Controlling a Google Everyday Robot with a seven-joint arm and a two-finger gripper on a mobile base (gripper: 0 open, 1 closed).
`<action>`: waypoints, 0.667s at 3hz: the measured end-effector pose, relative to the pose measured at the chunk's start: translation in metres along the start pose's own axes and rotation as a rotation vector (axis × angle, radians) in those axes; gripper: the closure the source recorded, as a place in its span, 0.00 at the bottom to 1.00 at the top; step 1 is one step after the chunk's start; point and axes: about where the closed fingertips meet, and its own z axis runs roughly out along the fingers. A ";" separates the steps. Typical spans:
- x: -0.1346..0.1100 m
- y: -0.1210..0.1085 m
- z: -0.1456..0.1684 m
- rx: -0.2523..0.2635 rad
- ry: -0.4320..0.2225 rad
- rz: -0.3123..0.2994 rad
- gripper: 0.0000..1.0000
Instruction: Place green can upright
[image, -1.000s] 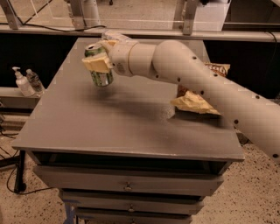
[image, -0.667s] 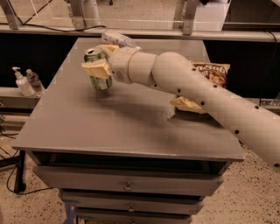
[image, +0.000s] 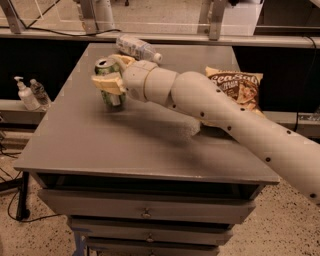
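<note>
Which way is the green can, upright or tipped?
Upright. The green can has its silver top facing up and base down on the table; the gripper is shut around its middle, back left.

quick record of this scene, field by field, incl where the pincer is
pincer: at the back left of the table, shut on the green can
green can: upright, pull-tab end up; cannot tell if its base touches the table
table: grey top
clear plastic bottle: on its side, behind the can
chip bag: lying on the right, partly hidden by the arm
</note>
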 end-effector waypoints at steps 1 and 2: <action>0.002 0.001 0.001 0.007 -0.003 0.009 0.83; 0.006 0.002 0.001 0.012 -0.002 0.018 0.59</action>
